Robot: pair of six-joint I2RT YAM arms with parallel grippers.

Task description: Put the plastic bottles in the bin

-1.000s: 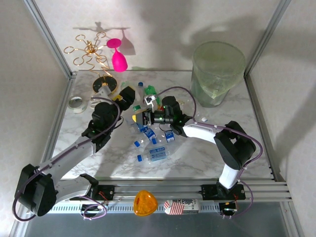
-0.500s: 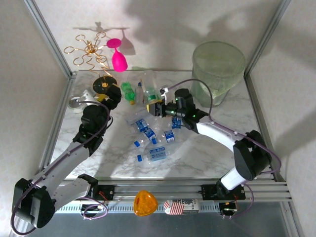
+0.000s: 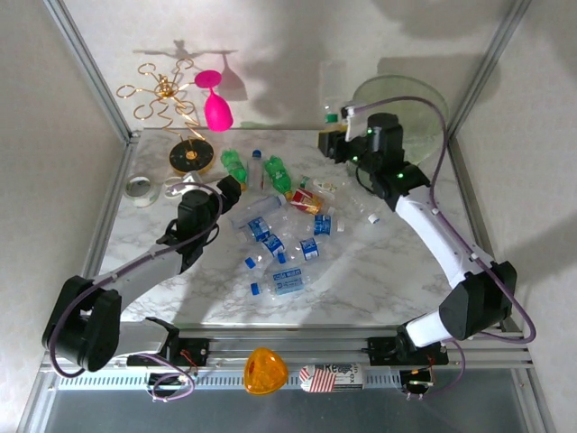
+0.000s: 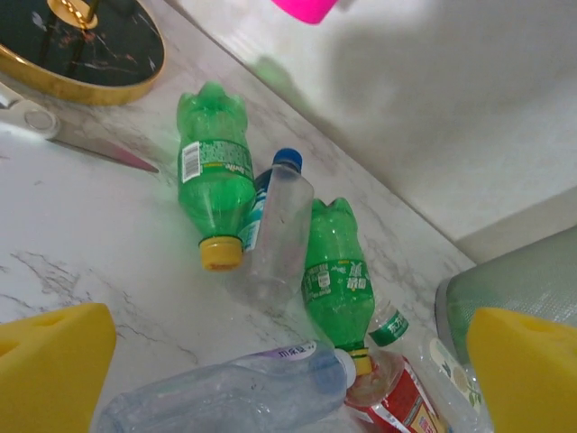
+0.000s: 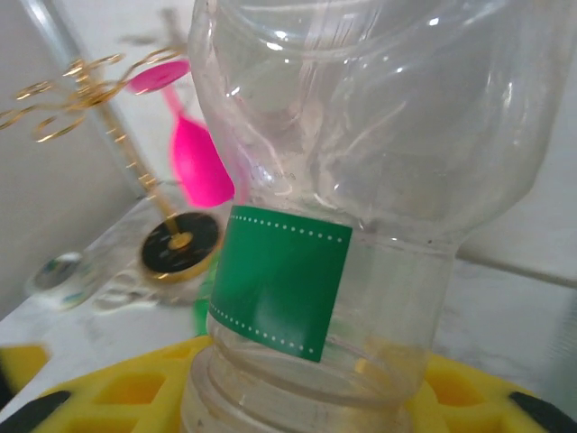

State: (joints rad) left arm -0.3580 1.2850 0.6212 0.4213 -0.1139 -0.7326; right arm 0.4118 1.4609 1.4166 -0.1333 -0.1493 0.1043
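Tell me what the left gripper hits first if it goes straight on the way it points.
Probably the clear white-capped bottle lying crosswise close ahead of the open left gripper; the green bottles lie beyond it. Height is unclear, so it might pass above.

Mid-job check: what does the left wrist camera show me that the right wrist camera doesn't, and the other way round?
Left wrist: two green bottles with yellow caps lying flat, a blue-capped clear bottle between them, a red-labelled bottle at the bottom edge, and the bin wall on the right.
Right wrist: a clear green-labelled bottle clamped in the right pincer, and the stand's gold wire arms.
Both: the pink wine glass, the stand's black base and the marble table.
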